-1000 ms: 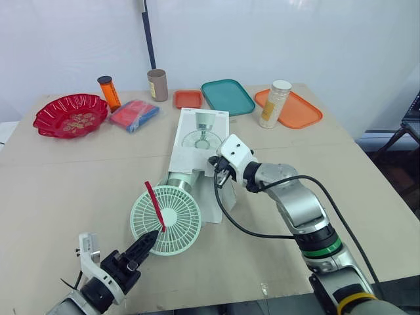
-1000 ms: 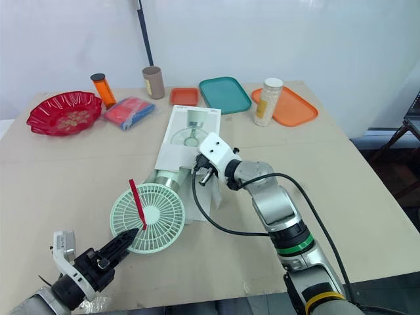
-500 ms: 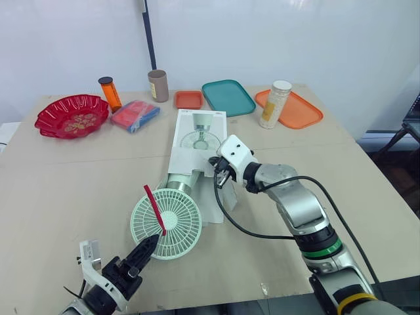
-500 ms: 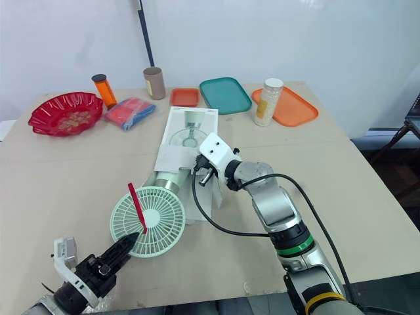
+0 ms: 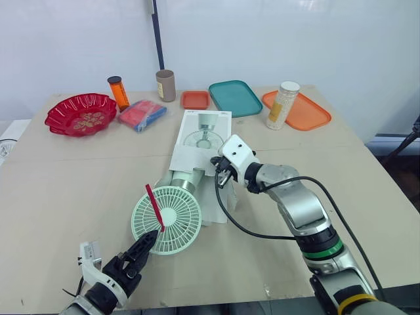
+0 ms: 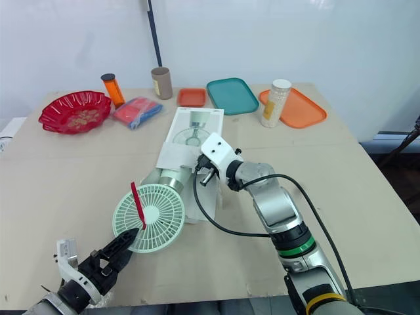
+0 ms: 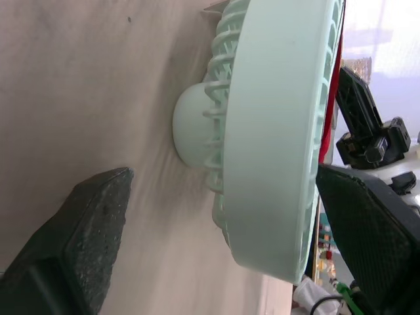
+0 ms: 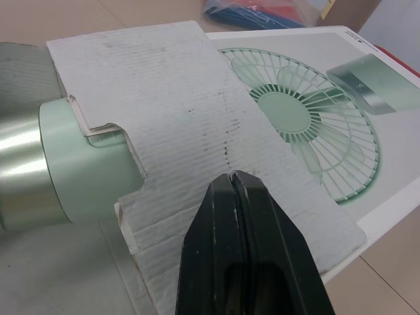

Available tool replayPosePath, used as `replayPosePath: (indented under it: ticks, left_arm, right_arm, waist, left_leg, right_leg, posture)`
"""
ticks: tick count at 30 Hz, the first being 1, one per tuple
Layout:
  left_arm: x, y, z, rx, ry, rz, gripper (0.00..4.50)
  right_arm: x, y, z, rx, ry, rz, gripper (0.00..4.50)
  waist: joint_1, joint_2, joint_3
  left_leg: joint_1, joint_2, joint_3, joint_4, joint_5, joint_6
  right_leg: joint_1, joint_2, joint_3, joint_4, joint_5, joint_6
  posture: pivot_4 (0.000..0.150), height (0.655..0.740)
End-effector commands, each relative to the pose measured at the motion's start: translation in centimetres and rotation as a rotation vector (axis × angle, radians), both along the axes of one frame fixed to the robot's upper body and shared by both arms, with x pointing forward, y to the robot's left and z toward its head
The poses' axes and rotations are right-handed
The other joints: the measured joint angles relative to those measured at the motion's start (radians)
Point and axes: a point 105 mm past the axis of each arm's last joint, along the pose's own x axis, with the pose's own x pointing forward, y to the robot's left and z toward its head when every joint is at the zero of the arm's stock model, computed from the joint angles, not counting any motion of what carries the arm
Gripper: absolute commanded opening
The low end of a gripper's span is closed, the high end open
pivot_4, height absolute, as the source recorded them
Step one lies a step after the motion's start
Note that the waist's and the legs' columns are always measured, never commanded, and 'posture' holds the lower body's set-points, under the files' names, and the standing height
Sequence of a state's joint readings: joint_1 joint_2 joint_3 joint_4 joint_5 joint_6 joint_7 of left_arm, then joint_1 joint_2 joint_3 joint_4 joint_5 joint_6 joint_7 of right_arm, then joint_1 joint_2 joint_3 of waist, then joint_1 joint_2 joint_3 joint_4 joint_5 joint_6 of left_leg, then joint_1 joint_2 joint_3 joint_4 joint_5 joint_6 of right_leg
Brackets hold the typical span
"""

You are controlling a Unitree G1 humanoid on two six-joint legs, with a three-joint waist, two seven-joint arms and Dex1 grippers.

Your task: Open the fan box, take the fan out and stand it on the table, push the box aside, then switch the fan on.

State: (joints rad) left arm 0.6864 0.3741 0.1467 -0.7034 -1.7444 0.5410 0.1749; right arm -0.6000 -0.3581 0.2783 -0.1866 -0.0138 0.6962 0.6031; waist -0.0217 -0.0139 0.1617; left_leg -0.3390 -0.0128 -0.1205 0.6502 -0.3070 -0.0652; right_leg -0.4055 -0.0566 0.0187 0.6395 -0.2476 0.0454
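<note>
The mint-green fan lies on its side on the table, its round head [image 5: 167,220] crossed by a red strip [image 5: 155,207]. Its mint-green base [image 5: 187,178] is still inside the open end of the white fan box [image 5: 205,134]. At the near table edge my left gripper [image 5: 146,244] is open. In the left wrist view the fan's head [image 7: 275,138] sits between its fingers [image 7: 85,223]. My right gripper [image 5: 221,174] is shut, its tips [image 8: 239,190] resting on the box's cardboard flap [image 8: 177,118] at the open end.
Along the far side stand a red bowl [image 5: 81,113], an orange bottle [image 5: 117,92], a blue and red packet [image 5: 142,114], a brown cup [image 5: 165,84], a small orange tray [image 5: 195,99], a teal tray [image 5: 235,98] and an orange tray [image 5: 308,113] with a jar [image 5: 283,105].
The camera has shifted a little. My left arm has drawn back slightly toward the near table edge. The fan, the box and my right gripper have stayed in place.
</note>
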Motion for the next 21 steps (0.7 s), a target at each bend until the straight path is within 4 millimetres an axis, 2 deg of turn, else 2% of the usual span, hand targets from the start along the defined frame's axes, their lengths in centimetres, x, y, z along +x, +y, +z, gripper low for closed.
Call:
replayPosePath:
  ticks: [1, 10, 14, 18, 21]
  left_arm:
    - [-0.7, 1.7, -1.2, 0.071, 0.080, 0.050, 4.48]
    - [-1.9, 4.9, 1.4, 0.085, -0.002, 0.069, 4.48]
    - [-1.6, 4.6, 1.9, 0.085, -0.025, 0.038, 4.48]
    - [-1.4, 3.3, 2.5, 0.067, -0.043, 0.001, 4.48]
    - [-1.7, 4.1, 2.3, 0.091, -0.030, -0.001, 4.48]
  right_arm:
    - [-0.2, -0.3, -1.4, -0.025, 0.047, -0.008, 0.00]
    - [-0.3, -0.5, -1.0, -0.015, 0.036, 0.002, 0.00]
    - [-0.2, -0.5, -1.1, -0.016, 0.035, 0.005, 0.00]
    - [-0.4, -0.2, -1.1, -0.011, 0.037, 0.013, 0.00]
    - [-0.5, -0.2, -1.1, -0.009, 0.037, 0.015, 0.00]
  waist:
    - [0.000, 0.000, 0.001]
    - [-0.002, -0.003, 0.012]
    - [-0.002, -0.006, 0.015]
    - [-0.002, -0.007, 0.015]
    - [-0.002, -0.007, 0.016]
  left_leg:
    - [0.000, 0.000, 0.000, 0.000, 0.000, 0.000]
    - [-0.002, 0.002, 0.001, 0.000, -0.001, -0.001]
    - [-0.004, 0.002, 0.001, 0.000, -0.001, -0.001]
    - [-0.004, 0.002, 0.001, 0.000, -0.001, -0.001]
    - [-0.004, 0.002, 0.001, 0.000, -0.001, -0.001]
  right_leg:
    - [0.000, 0.000, 0.000, 0.000, 0.000, 0.000]
    - [-0.003, 0.001, -0.001, 0.000, -0.001, -0.001]
    - [-0.004, 0.001, -0.001, 0.000, -0.001, -0.001]
    - [-0.004, 0.001, -0.001, 0.000, 0.000, -0.001]
    - [-0.004, 0.001, -0.001, 0.000, 0.000, -0.001]
  posture:
    - [0.150, 0.7400]
    - [0.150, 0.7400]
    - [0.150, 0.7400]
    - [0.150, 0.7400]
    - [0.150, 0.7400]
